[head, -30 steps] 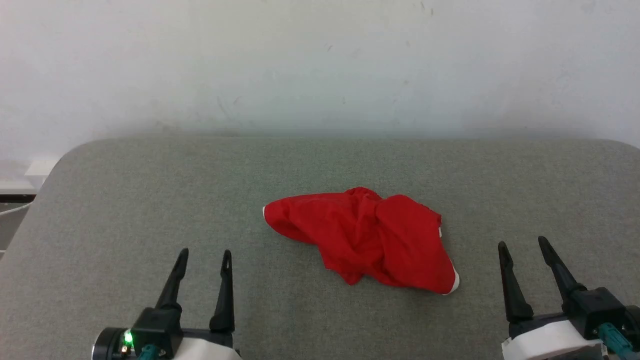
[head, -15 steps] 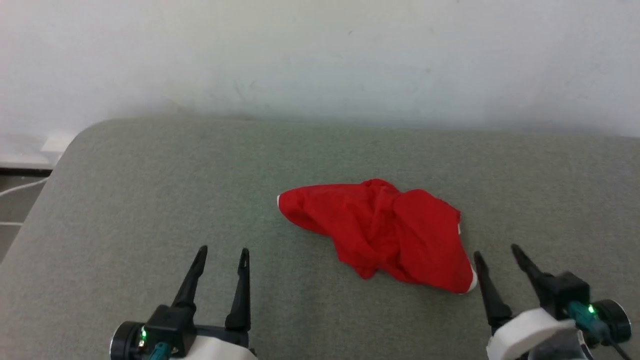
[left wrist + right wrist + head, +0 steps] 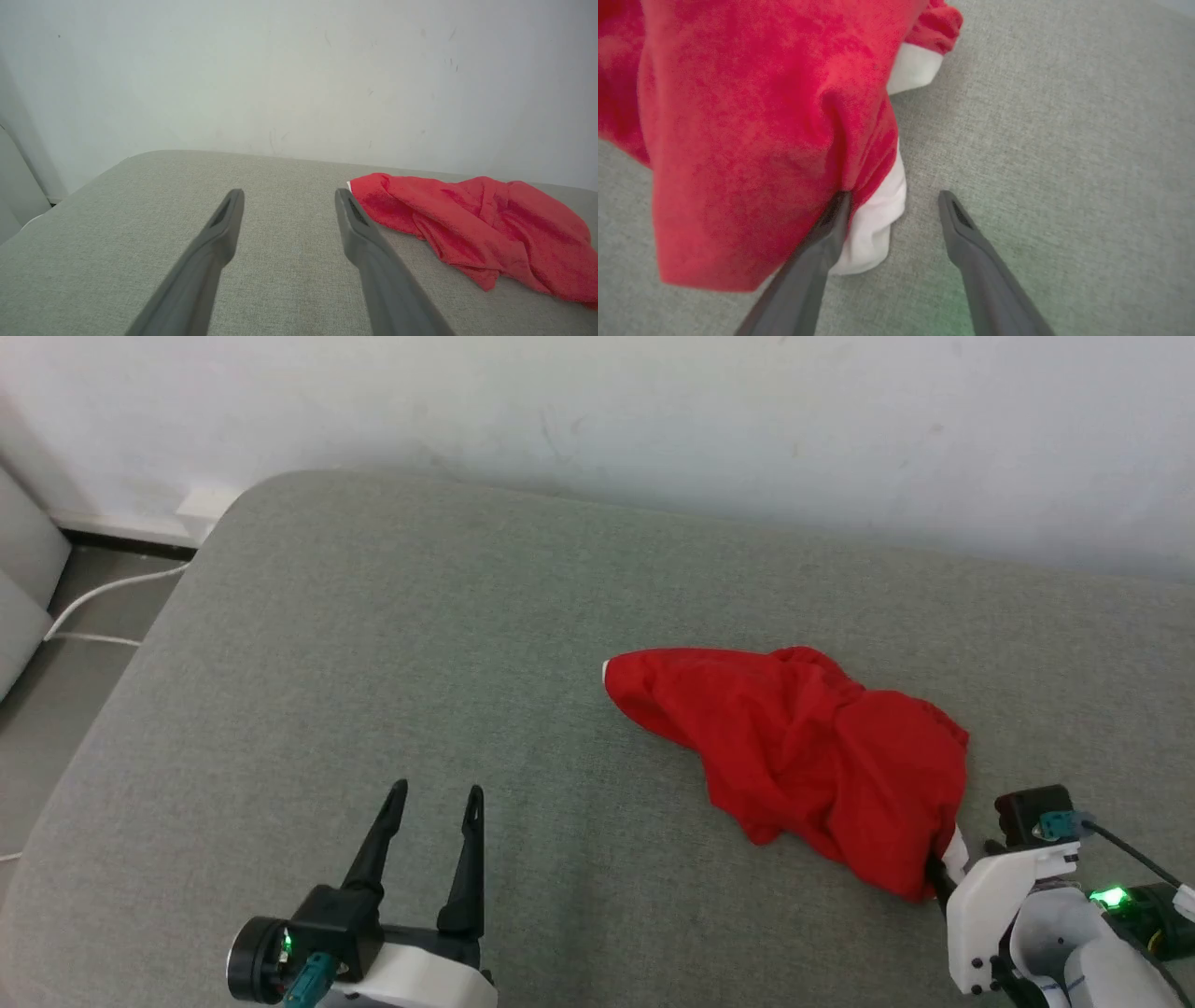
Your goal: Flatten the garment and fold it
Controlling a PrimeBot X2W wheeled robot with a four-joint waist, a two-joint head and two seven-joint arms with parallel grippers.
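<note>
Nearest the robot, the left gripper [image 3: 439,789] hangs over bare grey-green cushion [image 3: 373,663], its two dark fingers spread apart with nothing between them. The garment [image 3: 803,756] lies well off to its right and a little farther out.

The right gripper [image 3: 894,195] also stands with its jaws wide, not clamped on anything. In the right wrist view, one fingertip [image 3: 840,200] meets the near edge of the red cloth, just beside a fold of white hem trim [image 3: 873,224]. The other finger [image 3: 952,210] lies over bare cushion, clear of the fabric.

The garment sits crumpled on the right half of the cushion. Its broad, bunched end is nearest, against the right gripper. From there its long axis runs diagonally away and to the left, narrowing to a rounded tip with a speck of white [image 3: 607,665] that points far-left.

Beyond the cushion's far edge rises a pale scuffed wall [image 3: 653,411], and a white cable [image 3: 112,593] trails on the floor at the far left.
</note>
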